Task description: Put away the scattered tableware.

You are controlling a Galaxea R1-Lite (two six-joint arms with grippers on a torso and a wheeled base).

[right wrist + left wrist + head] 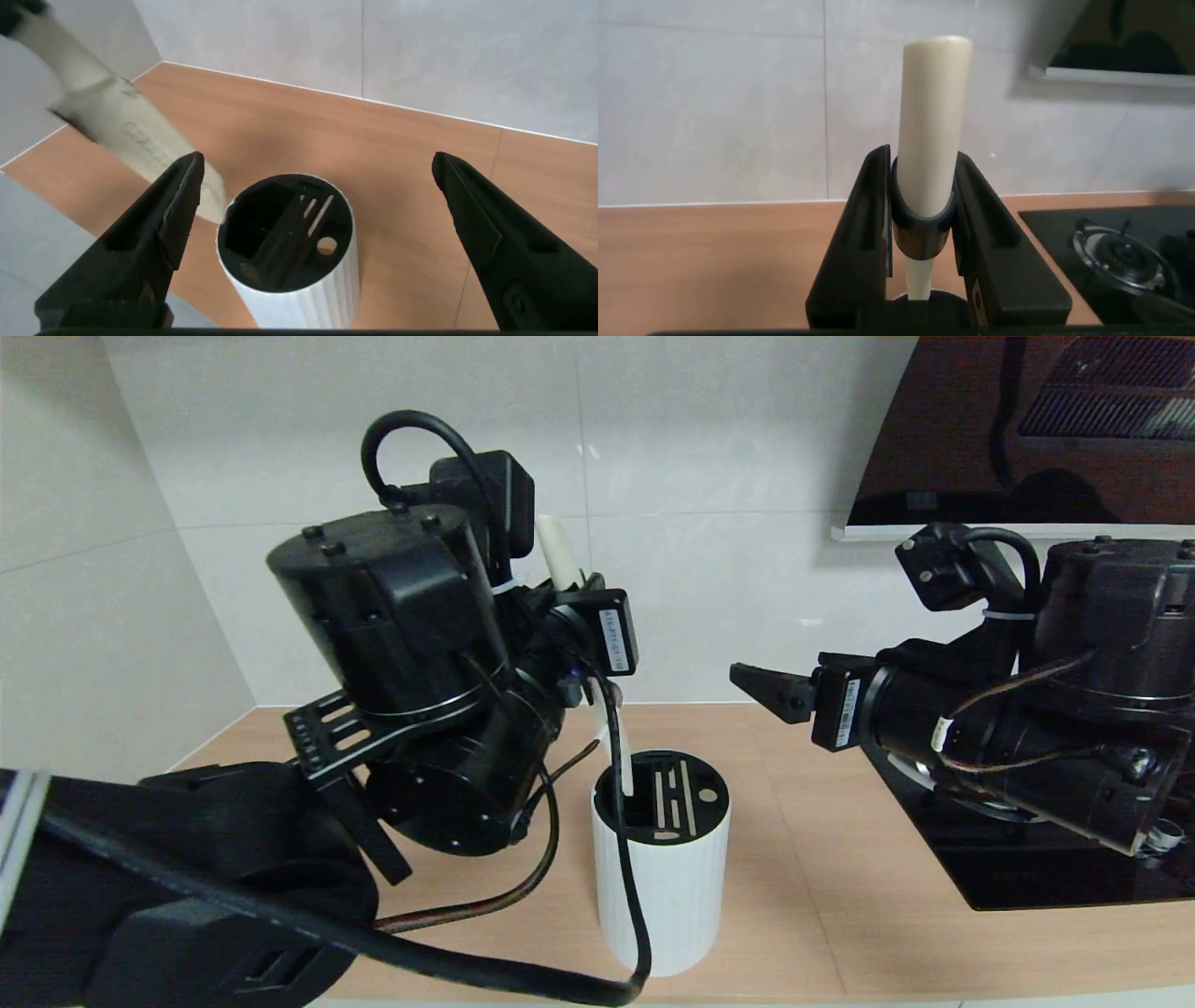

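Knife (934, 103) clenched in left hand (924, 224), tip at holder (663, 887) opening; to be kept upright, lowered slowly. Right hand (316, 166) spread, empty.

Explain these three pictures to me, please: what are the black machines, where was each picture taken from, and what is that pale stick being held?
The black shapes are a robot's two arms. The wide picture comes from a camera on its head, looking down at a wooden counter. The other two come from cameras on its wrists, each looking along its own hand. The left hand is shut on a pale knife, handle up, with the blade reaching down towards the top of a white holder on the counter. The right hand is open, higher than the holder, and holds nothing. A black hob lies at the robot's right.
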